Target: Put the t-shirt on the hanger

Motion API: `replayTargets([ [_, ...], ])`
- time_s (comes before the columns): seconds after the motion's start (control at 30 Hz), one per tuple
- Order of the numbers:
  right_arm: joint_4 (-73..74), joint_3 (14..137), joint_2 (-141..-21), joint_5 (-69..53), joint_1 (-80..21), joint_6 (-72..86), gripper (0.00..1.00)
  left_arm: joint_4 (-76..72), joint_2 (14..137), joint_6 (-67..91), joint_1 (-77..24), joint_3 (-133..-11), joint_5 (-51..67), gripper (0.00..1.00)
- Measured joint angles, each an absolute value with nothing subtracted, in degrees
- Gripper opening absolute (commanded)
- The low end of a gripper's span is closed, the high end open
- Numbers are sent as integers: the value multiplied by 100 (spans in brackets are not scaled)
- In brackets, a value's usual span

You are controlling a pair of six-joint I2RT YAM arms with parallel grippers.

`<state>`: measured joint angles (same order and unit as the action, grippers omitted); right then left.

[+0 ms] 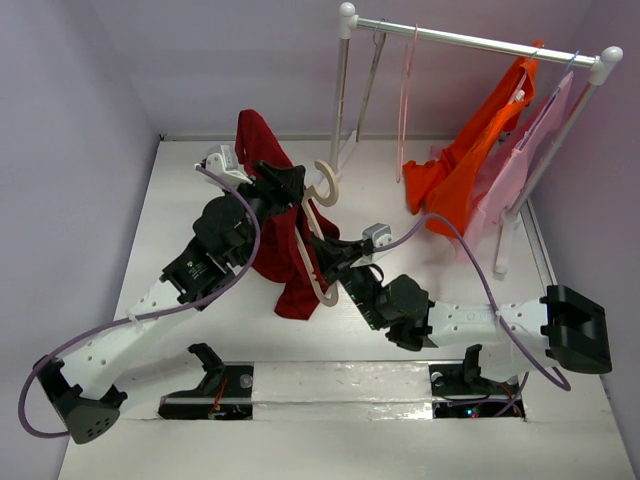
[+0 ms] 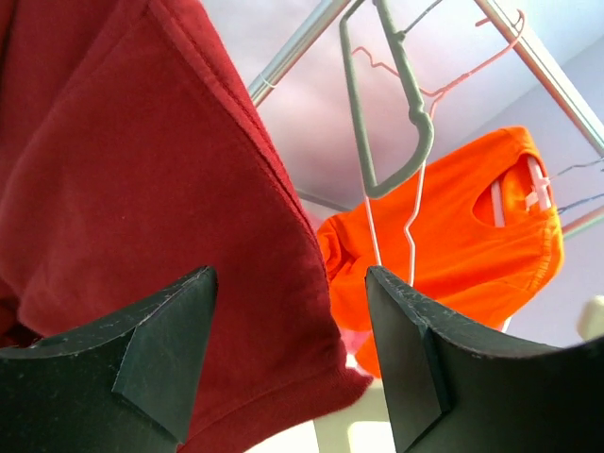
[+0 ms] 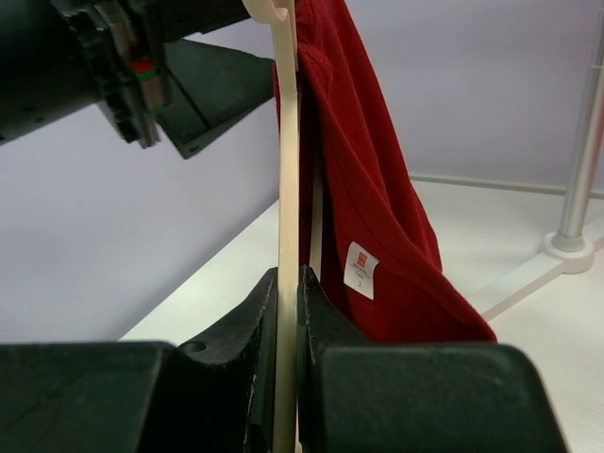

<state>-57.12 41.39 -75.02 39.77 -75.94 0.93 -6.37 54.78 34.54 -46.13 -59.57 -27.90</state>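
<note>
Where my right gripper [image 3: 288,276] closes, the large cream-beige clothes hanger [image 3: 286,170] with thick rounded arms stands edge-on between my two black fingers, pinched tight and rising upright out of the grip; the dark red cotton t-shirt [image 3: 368,189] hangs over it, lying along its far side with a small white label [image 3: 360,270] facing my wrist camera.

From above, the right gripper [image 1: 333,250] holds the hanger [image 1: 322,280] over the white table [image 1: 180,210], and the hanger's hook points away toward the rack; the t-shirt [image 1: 285,265] drapes from a raised peak down to just over the table.

My left gripper [image 1: 285,185] sits just beside the hook, against the upper part of the shirt; its jaws are spread apart. In its own view, the left gripper [image 2: 290,274] has the red fabric [image 2: 142,170] filling the left side, with the hem running down into the gap; whether cloth touches a finger I cannot tell.

Beyond, a thin grey hanger [image 2: 396,104] and a thin pink wire hanger [image 2: 415,193] hang from the metal rail [image 1: 470,40], well apart from both grippers; an orange garment [image 2: 462,226] hangs there too.
</note>
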Motion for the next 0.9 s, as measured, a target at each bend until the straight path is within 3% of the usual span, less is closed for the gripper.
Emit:
replayTargets([
  [0.23, -5537, 4141, -7502, 3850, -7594, 178, 0, -906, 5518, 3848, -4484, -5607, -2565, 58],
  [0.5, -5168, 4171, -7502, 3785, -7594, 368, 0, -1575, 5293, 4392, -4421, -4921, -2473, 43],
  [0.7, -4648, 4254, -7426, 3607, -7594, 729, 0, -2032, 4941, 4783, -4353, -4307, -2436, 41],
  [0.77, -4390, 4344, -7369, 3538, -7594, 864, 0, -2093, 4897, 4877, -4322, -4254, -2410, 32],
  [0.9, -4018, 4493, -7312, 3439, -7588, 1129, 0, -2296, 4884, 5129, -4292, -4244, -2331, 4],
])
